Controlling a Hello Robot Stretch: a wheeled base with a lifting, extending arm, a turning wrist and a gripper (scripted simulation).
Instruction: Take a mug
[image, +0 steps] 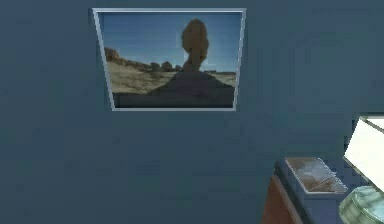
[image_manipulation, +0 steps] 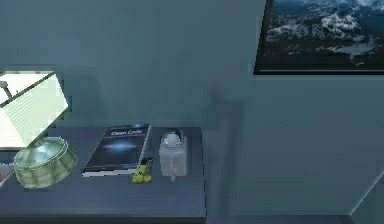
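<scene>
Facing a blue wall (image: 60, 150) with a framed landscape picture (image: 170, 58), the robot has the desk (image_manipulation: 100, 200) on its arm side, bearing a lamp (image_manipulation: 30, 105), a book (image_manipulation: 117, 148) and, just beside the book, a small white object (image_manipulation: 173, 155) that may be the mug. Judged progress: nothing taken yet; approach and grasp remain, and the claw's state cannot be told.

A framed picture (image: 170, 58) of a tall desert rock is hung on the blue wall (image: 50, 150) ahead; a darker picture (image_manipulation: 320, 35) is seen at the arm side view's upper right. On a dark table (image_manipulation: 185, 195), a lamp (image_manipulation: 30, 120), a book (image_manipulation: 117, 148) and a small yellow thing (image_manipulation: 142, 176) are set near one another.
</scene>
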